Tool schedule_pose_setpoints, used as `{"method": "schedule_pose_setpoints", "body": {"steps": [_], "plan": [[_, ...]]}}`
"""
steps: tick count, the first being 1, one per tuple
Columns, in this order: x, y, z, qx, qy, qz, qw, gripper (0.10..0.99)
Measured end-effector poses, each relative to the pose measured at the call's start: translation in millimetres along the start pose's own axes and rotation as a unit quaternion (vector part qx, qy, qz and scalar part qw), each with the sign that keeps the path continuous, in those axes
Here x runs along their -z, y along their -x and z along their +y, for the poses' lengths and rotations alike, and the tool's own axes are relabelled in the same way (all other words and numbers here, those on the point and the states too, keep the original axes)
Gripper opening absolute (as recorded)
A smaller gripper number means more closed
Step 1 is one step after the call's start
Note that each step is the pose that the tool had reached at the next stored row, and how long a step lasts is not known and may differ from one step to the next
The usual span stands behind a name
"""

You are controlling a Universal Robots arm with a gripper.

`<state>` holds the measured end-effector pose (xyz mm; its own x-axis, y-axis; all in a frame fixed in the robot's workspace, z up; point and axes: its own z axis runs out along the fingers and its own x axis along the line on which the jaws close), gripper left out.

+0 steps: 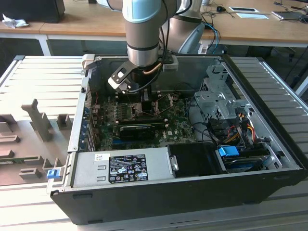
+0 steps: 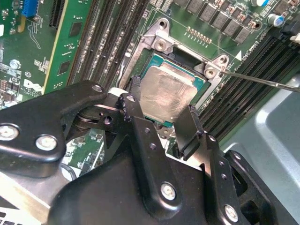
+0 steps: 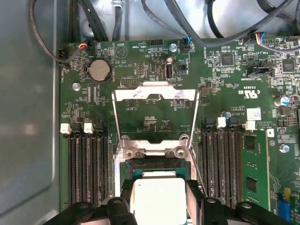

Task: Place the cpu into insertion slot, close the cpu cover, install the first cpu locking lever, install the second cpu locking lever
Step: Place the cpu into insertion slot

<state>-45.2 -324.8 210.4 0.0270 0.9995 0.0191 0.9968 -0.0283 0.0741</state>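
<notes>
1. Deep inside the open computer case [image 1: 168,197], at about 11 o'clock from the case's middle in the exterior view, the arm [image 1: 142,29] reaches down to the green motherboard [image 1: 110,113]
2. The gripper [image 2: 163,99] is closed to the width of the cpu [image 2: 166,91], with a black finger [image 2: 190,126] pressed against each of two opposite edges, so the chip is in its grasp
3. The cpu lies level, metal face up, over the insertion slot [image 3: 157,164] and within its silver rim; I cannot tell if it is fully seated
4. The cpu cover [image 3: 154,93] stands swung open at the slot's hinge side, clear of the chip
5. A thin metal lever [image 2: 262,82] lies unlatched beside the slot
6. In the exterior view the grey power supply [image 1: 120,168] sits at 6 o'clock from the gripper, and the drive cage [image 1: 216,96] at 3 o'clock
</notes>
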Motion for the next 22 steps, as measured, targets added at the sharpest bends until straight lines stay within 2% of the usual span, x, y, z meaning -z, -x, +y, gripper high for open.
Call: {"method": "schedule_pose_setpoints", "body": {"steps": [13,19,21,22], "plan": [[-8.5,-4.3,1.9,-0.001,-0.0011,0.0,1.0,0.529],[-9.1,-4.3,1.8,-0.001,-0.0011,-0.0002,1.0,0.529],[-9.1,-4.3,1.8,-0.001,-0.0011,-0.0004,1.0,0.537],[-9.1,-4.3,1.8,-0.001,-0.0011,-0.0004,1.0,0.604]]}}
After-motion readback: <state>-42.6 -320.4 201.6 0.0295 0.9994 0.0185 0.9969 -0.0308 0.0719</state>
